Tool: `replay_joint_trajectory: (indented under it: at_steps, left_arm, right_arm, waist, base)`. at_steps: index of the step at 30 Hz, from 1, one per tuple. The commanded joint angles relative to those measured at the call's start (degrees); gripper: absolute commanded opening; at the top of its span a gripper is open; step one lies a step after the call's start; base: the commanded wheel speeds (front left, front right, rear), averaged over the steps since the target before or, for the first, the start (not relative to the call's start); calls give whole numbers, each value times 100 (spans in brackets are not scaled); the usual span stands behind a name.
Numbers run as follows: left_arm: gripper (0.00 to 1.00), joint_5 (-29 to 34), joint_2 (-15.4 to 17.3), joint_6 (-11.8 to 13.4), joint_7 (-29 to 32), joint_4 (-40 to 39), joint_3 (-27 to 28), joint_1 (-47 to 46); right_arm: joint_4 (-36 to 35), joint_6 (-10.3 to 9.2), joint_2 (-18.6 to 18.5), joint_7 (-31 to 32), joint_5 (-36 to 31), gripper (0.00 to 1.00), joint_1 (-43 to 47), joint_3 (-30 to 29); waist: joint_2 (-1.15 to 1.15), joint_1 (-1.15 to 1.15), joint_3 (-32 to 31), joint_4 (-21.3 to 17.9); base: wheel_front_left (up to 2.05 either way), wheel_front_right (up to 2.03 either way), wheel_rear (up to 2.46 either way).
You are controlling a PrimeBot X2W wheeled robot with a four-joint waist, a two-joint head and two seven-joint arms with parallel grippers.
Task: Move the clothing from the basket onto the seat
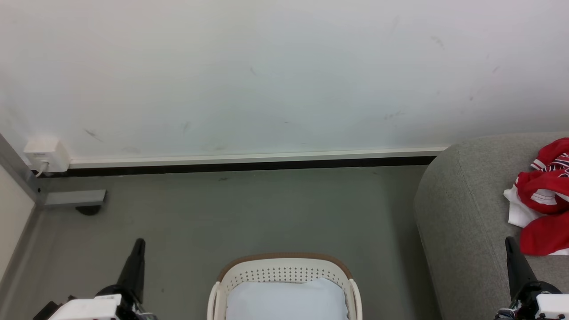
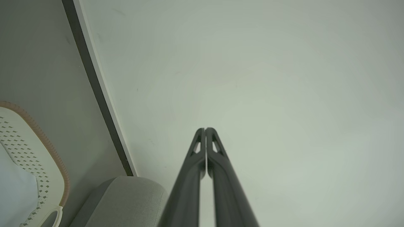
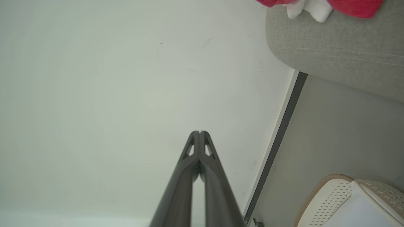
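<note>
The clothing [image 1: 544, 195], red with white trim and a white piece under it, lies crumpled on the seat [image 1: 462, 222], a light grey sofa at the right; the clothing [image 3: 318, 6] and the seat [image 3: 334, 50] also appear in the right wrist view. The basket [image 1: 284, 269], cream with a brown rim, stands on the floor at bottom centre and holds a pale blue-white pad [image 1: 286, 302]. My left gripper [image 1: 139, 242] is shut and empty, left of the basket. My right gripper [image 1: 509, 240] is shut and empty, just below the clothing. Both point towards the wall [image 2: 252, 63].
A white wall [image 1: 266, 75] with a dark skirting strip [image 1: 249, 166] runs across the back. A white socket box [image 1: 46, 154] and a grey metal bracket [image 1: 73, 198] sit at the far left. Grey floor [image 1: 266, 213] lies between basket, wall and sofa.
</note>
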Motion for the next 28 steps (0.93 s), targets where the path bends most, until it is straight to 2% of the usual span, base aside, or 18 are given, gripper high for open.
replay_joint_trajectory:
  at_steps: [1, 28]
  left_arm:
    - [0, -78, 10, -36, 19, -15, 14, -48]
    - [0, -78, 10, -36, 19, -15, 14, -48]
  right_arm:
    - [-27, -12, -4, 16, 13, 0, -69, -15]
    - [-27, -12, -5, 15, 13, 0, -69, -14]
  waist:
    - [0, 0, 0, 0]
    - [0, 0, 0, 0]
  base:
    - [0, 0, 0]
    - [0, 0, 0]
